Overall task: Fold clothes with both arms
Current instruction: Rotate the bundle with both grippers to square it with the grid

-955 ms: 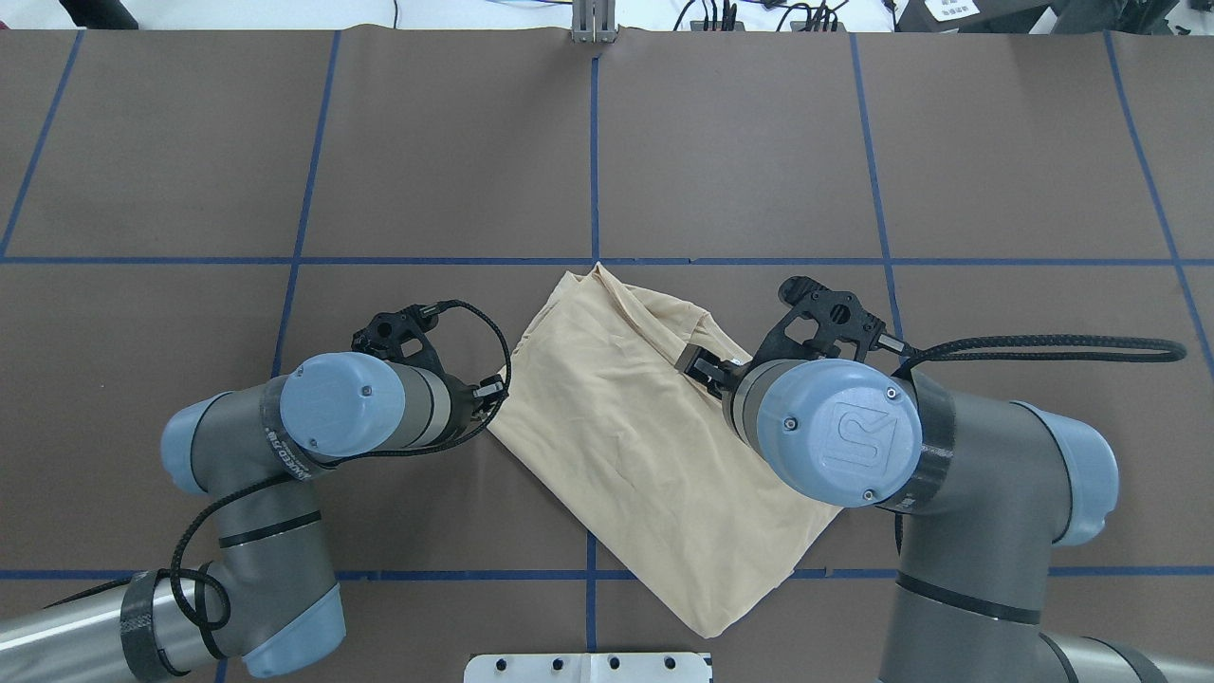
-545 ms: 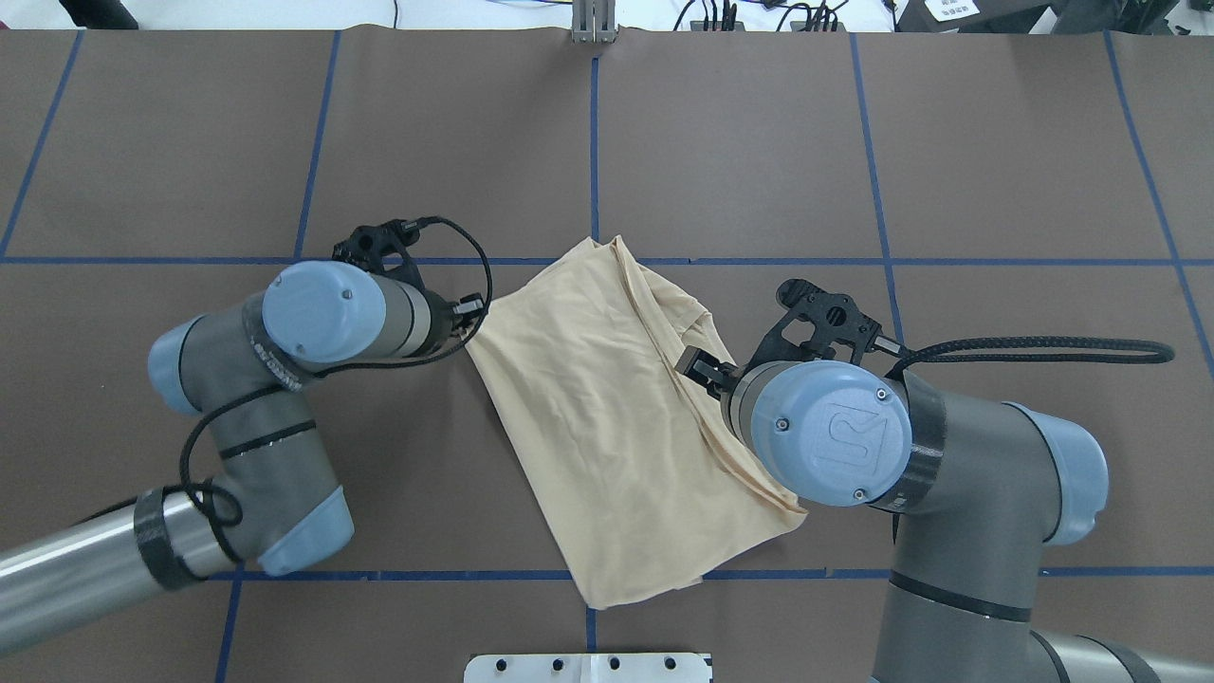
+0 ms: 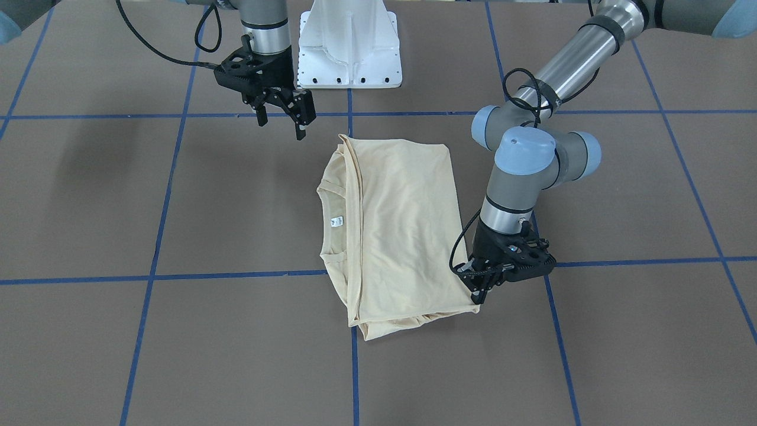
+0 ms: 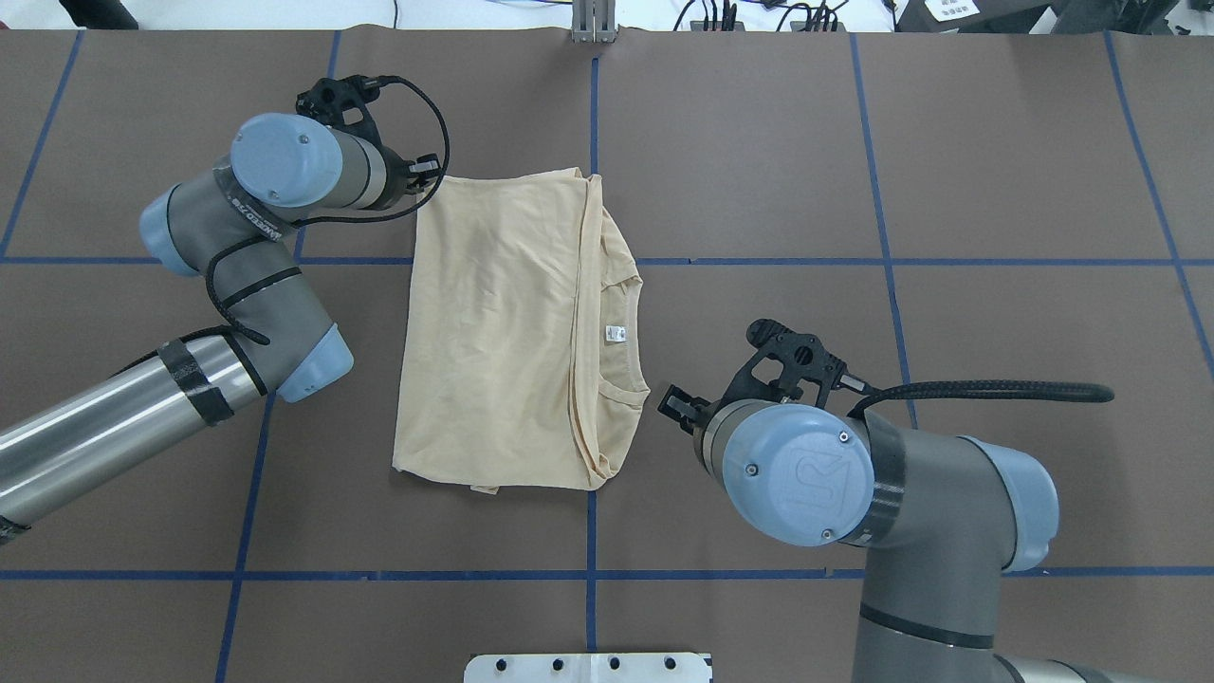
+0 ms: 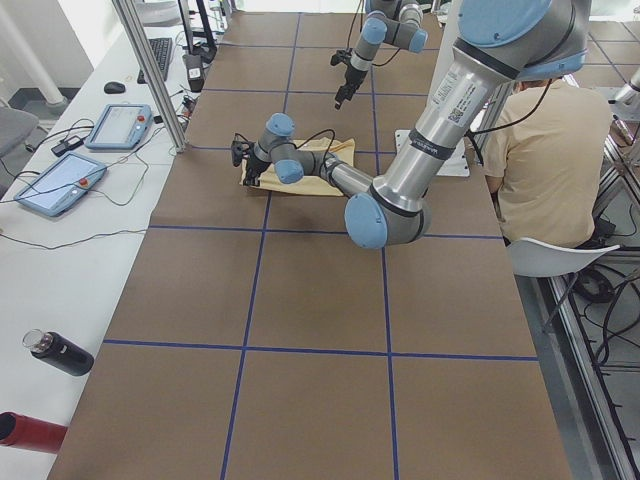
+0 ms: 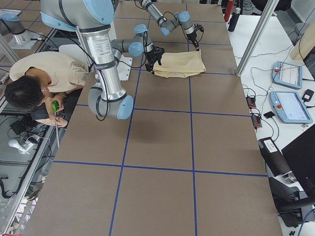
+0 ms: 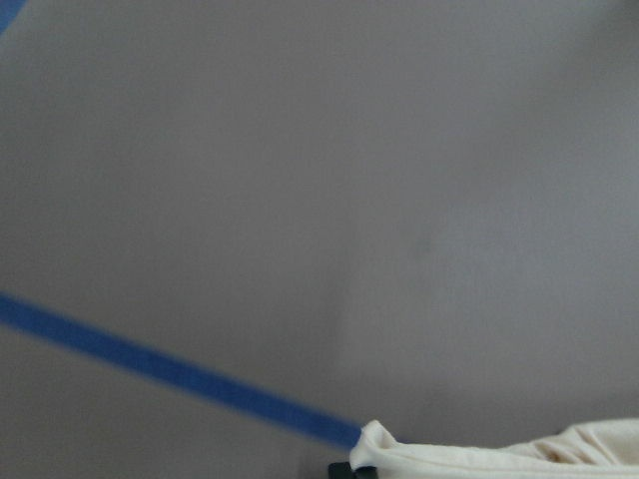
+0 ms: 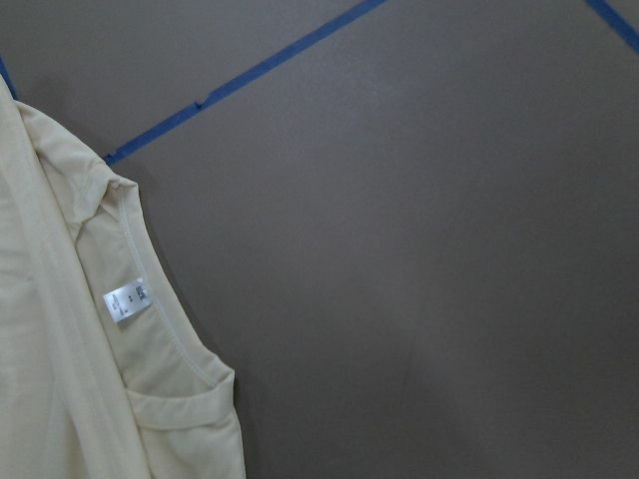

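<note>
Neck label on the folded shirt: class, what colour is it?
The neck label is white. It shows best in the right wrist-mounted view.

Left arm (image 3: 520, 155) bent low, left claw (image 3: 476, 291) pinched on shirt (image 3: 402, 225) corner — right arm (image 3: 265, 31) lifted, right claw (image 3: 280, 127) spread wide, pointing down

Brown table (image 4: 759, 142) with blue tape grid (image 4: 594, 142), white side bench (image 5: 60, 290), white chair (image 5: 545, 255).

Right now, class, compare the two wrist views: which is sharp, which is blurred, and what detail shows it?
Right wrist view: sharp, the neck label and collar stitching on the T-shirt are crisp. Left wrist view: blurred, the blue tape line has smeared edges.
</note>
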You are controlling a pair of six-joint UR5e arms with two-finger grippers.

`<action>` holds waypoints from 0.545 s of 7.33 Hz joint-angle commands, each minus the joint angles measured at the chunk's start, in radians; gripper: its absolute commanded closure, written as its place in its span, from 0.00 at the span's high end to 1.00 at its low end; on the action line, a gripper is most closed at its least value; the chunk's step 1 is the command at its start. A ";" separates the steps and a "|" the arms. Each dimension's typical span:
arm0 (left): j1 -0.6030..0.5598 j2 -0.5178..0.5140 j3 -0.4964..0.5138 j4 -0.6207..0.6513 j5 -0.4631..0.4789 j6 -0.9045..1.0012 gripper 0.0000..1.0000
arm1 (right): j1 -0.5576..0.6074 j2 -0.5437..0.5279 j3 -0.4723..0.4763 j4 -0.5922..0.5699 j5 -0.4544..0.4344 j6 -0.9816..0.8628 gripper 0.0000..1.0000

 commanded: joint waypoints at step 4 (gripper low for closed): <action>-0.033 0.022 -0.112 0.056 -0.021 0.028 0.39 | -0.075 0.165 -0.293 0.211 -0.071 0.432 1.00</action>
